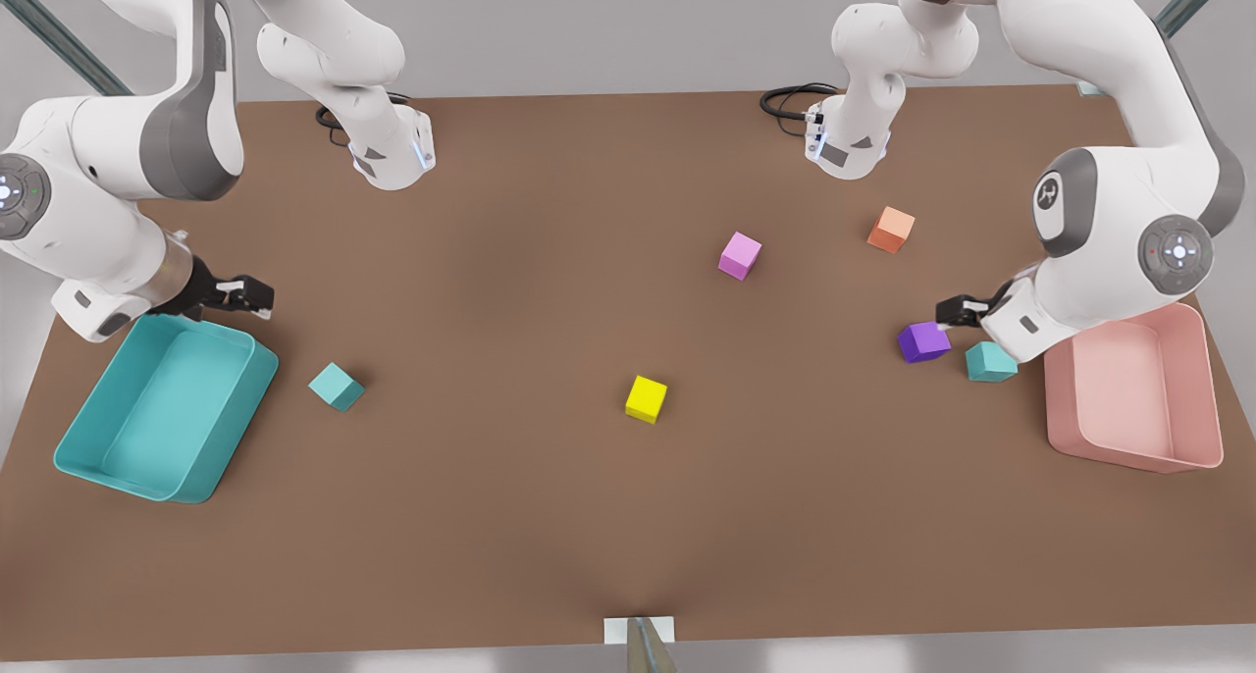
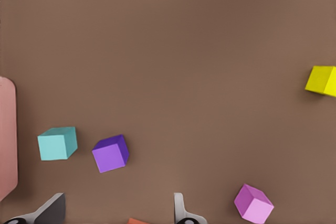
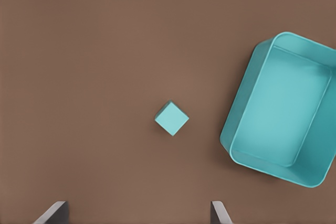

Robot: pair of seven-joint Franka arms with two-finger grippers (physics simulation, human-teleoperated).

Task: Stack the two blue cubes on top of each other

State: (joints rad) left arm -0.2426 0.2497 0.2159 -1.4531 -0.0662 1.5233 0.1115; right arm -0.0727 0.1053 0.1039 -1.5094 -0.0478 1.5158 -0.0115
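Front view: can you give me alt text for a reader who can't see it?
Two teal cubes sit far apart on a brown table: one by the teal bin, one beside the purple cube near the pink bin. An open gripper hovers near each bin; yellow, pink and orange cubes lie between.

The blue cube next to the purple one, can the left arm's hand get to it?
Probably yes. The left hand, open, hangs high over the table, off to the side of that blue cube. The purple cube sits close beside it, apart, so the fingers should fit.

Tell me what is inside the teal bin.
Nothing: the teal bin shows a bare floor in the right wrist view. One blue cube sits outside it on the table. The front view hides part of its floor.
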